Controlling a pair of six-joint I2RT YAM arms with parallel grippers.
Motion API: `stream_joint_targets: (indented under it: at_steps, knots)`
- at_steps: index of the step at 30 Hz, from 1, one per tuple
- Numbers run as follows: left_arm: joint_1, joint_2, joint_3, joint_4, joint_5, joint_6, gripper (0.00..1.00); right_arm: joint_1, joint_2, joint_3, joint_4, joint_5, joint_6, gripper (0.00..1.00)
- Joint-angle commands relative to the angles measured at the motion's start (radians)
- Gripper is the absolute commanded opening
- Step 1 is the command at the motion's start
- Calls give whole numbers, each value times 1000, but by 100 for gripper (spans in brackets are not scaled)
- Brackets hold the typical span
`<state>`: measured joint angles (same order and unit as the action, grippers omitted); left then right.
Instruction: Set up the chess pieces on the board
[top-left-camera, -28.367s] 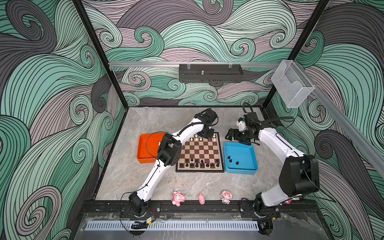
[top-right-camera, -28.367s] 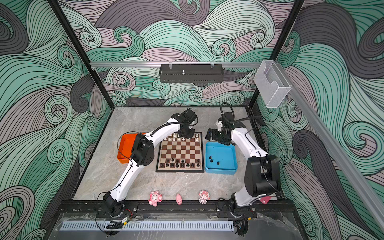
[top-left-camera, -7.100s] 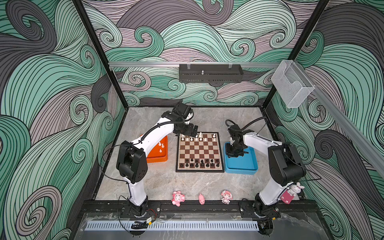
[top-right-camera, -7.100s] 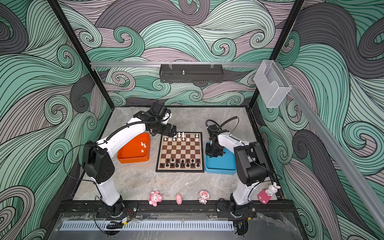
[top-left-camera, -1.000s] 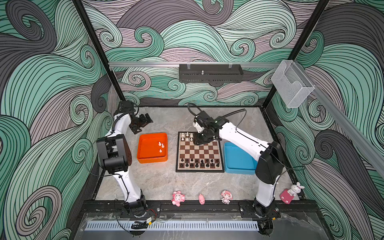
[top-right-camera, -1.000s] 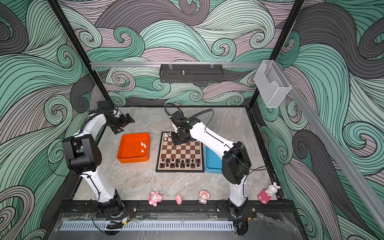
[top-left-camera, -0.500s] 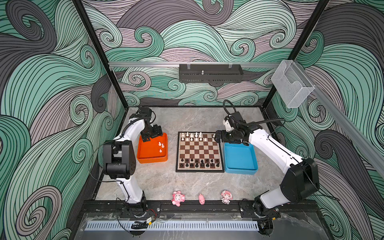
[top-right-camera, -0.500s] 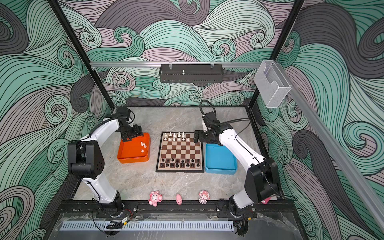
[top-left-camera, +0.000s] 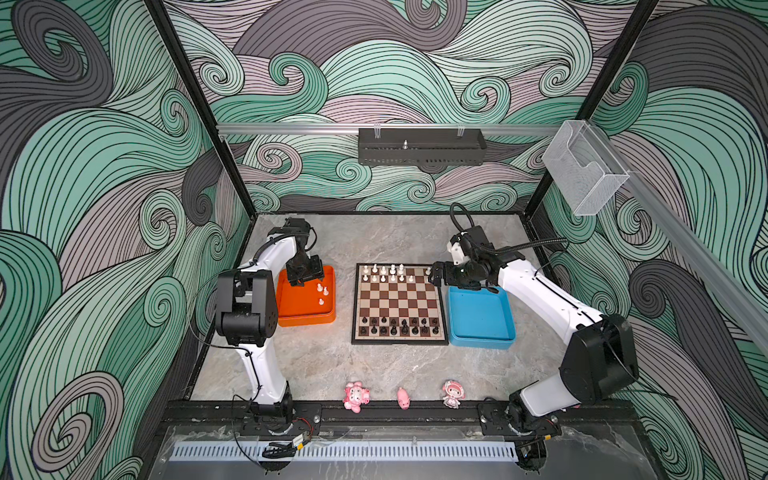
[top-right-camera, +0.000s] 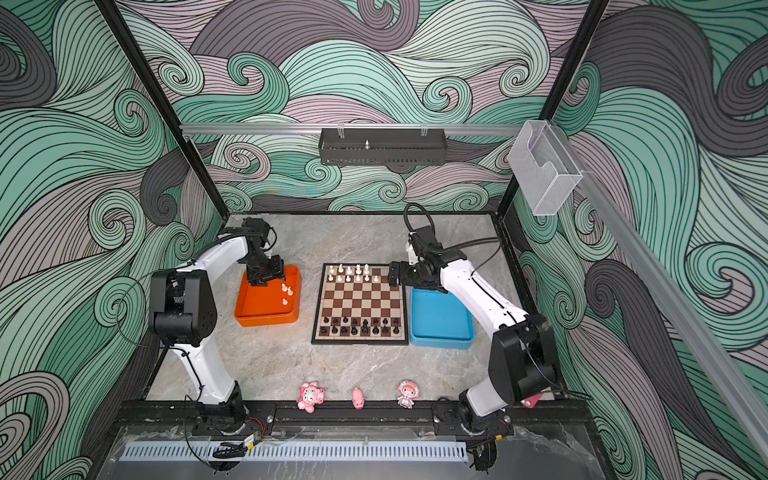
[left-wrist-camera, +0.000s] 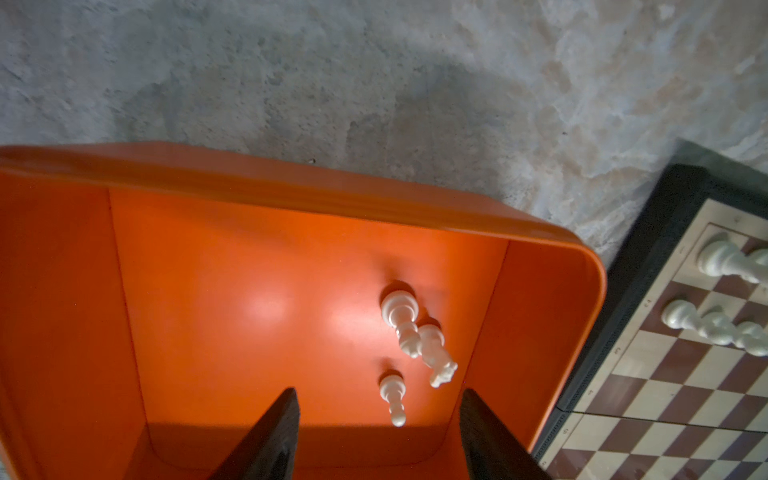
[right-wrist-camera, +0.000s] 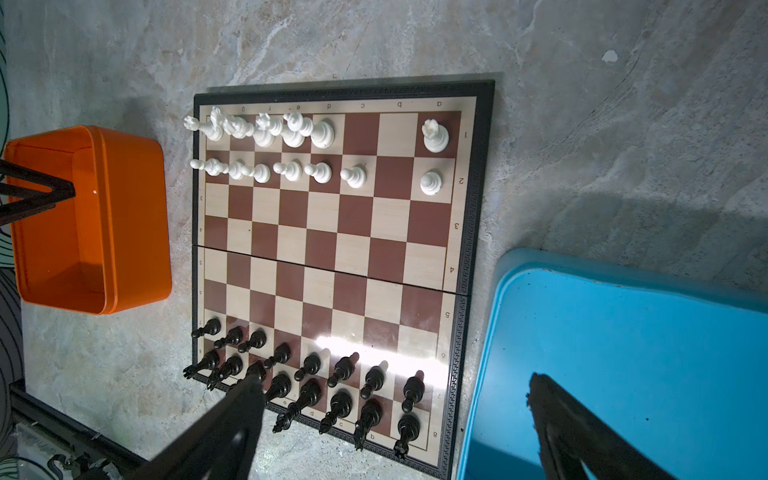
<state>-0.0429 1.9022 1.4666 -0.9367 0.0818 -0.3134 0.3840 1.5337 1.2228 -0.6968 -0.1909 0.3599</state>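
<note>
Right wrist view shows the board (right-wrist-camera: 328, 232), black chessmen (right-wrist-camera: 343, 368) filling 2 rows at 1 end and the white end short of 3: 2 back-row squares and 1 pawn square lie bare beside the corner rook (right-wrist-camera: 435, 135). Just beside the board, the orange tray (left-wrist-camera: 249, 257) holds the missing 3. Over the tray floor the left gripper (left-wrist-camera: 378, 392) hangs, jaws apart and empty; the right gripper (right-wrist-camera: 395, 376), jaws wide and empty, hovers at the rook's corner and could brush it. The 3 white pieces (left-wrist-camera: 405, 332) stand near the tray wall, 2 touching or nearly so; a pinch may catch both or topple 1.
</note>
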Motion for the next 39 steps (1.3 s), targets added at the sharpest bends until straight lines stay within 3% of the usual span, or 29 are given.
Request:
stream_joint_targets:
  at_steps: [1, 4, 8, 17, 23, 39]
  knots:
    - [-12, 32, 41, -39, -10, 14, 63, -10, 9, -11, 8, -14, 5, 99]
    - [-19, 48, 51, -40, -10, 17, 61, -13, 15, -10, 10, -16, -1, 99]
    - [-28, 72, 66, -43, -22, 20, 49, -19, 31, -5, 16, -26, -3, 99]
    - [-44, 118, 88, -50, -47, 32, 48, -25, 54, -3, 28, -41, -10, 99]
    - [-55, 135, 101, -46, -73, 41, 39, -32, 69, -2, 32, -50, -15, 99]
    - [-74, 172, 118, -50, -105, 62, 30, -50, 84, -14, 47, -66, -20, 99]
